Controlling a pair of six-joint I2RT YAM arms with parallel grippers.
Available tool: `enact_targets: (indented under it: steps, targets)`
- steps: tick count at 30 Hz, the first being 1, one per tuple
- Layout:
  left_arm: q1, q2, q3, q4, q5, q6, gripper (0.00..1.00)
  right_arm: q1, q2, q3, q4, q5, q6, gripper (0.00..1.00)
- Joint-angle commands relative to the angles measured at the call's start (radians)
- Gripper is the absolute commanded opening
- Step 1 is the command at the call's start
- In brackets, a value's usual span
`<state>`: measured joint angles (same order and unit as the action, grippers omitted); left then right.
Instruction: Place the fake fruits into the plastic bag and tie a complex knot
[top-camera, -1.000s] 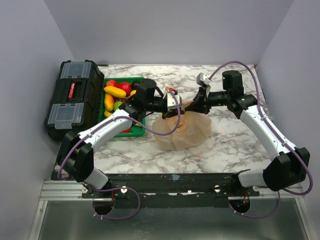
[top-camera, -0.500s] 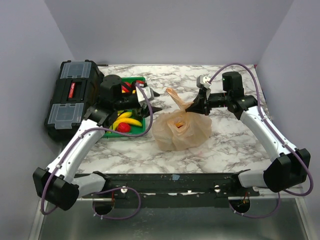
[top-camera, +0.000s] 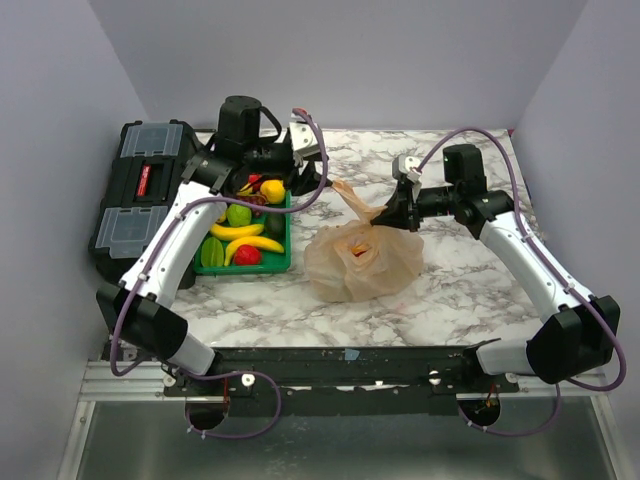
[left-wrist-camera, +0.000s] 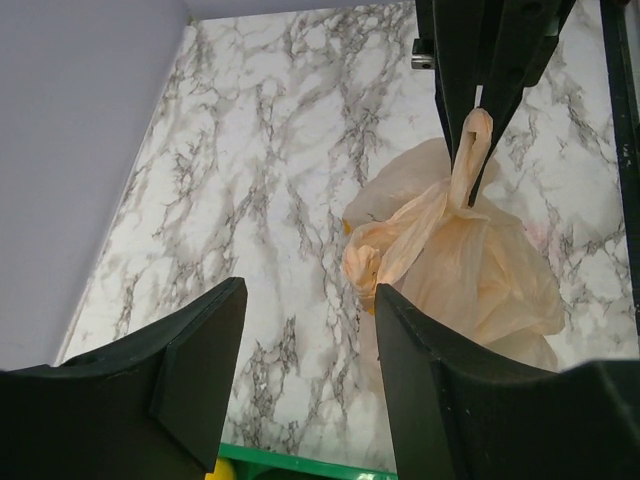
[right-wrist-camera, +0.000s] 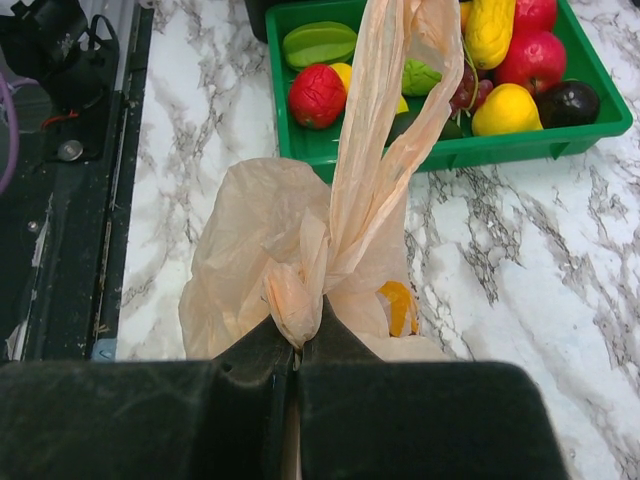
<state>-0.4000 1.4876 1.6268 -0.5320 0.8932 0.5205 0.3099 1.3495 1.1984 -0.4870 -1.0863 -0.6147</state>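
Note:
The pale peach plastic bag (top-camera: 362, 262) sits on the marble table, bulging, with an orange-yellow fruit (right-wrist-camera: 399, 305) showing inside. My right gripper (top-camera: 398, 213) is shut on a bunched handle of the bag (right-wrist-camera: 295, 300), with the other handle (top-camera: 352, 199) rising as a loose loop to the left. My left gripper (top-camera: 310, 137) is open and empty, raised above the table's back, beside the tip of the bag's loose handle. In the left wrist view the bag (left-wrist-camera: 470, 260) lies ahead between my open fingers. Several fake fruits (top-camera: 240, 232) lie in the green tray. No tied knot shows.
The green tray (top-camera: 283, 262) stands left of the bag, with a black toolbox (top-camera: 140, 195) further left. Grey walls close the back and both sides. In the right wrist view the tray (right-wrist-camera: 520, 145) lies just beyond the bag.
My left gripper let go of the bag's handle, opened and swung back and up towards the rear wall. The freed handle now stands loose. My right gripper kept its hold.

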Motion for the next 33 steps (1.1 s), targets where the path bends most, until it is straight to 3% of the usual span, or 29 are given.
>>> enact_targets:
  steps: [1, 8, 11, 13, 16, 26, 33]
  targets:
    - [-0.008, 0.047, 0.074, -0.123, 0.089, 0.054, 0.56, 0.009, 0.012, 0.021, -0.019, -0.015, -0.021, 0.01]
    - [-0.021, 0.089, 0.076, -0.146, 0.105, 0.054, 0.56, 0.009, 0.011, 0.013, 0.000, -0.011, -0.009, 0.01]
    - [-0.025, 0.095, 0.073, -0.132, 0.110, 0.052, 0.49, 0.009, 0.013, 0.009, 0.007, -0.009, -0.007, 0.01]
    - [-0.029, 0.101, 0.085, -0.146, 0.127, 0.055, 0.35, 0.009, 0.016, 0.009, 0.015, -0.009, 0.002, 0.01]
    - [-0.030, 0.090, 0.097, -0.164, 0.147, 0.053, 0.02, 0.009, 0.016, 0.000, 0.053, 0.003, 0.033, 0.01]
    - [-0.068, -0.161, -0.148, -0.068, 0.201, -0.090, 0.00, 0.009, -0.004, -0.072, 0.260, 0.164, 0.244, 0.01]
    - [-0.283, -0.193, -0.359, 0.026, -0.054, -0.184, 0.00, 0.009, 0.004, -0.074, 0.383, 0.236, 0.421, 0.01]
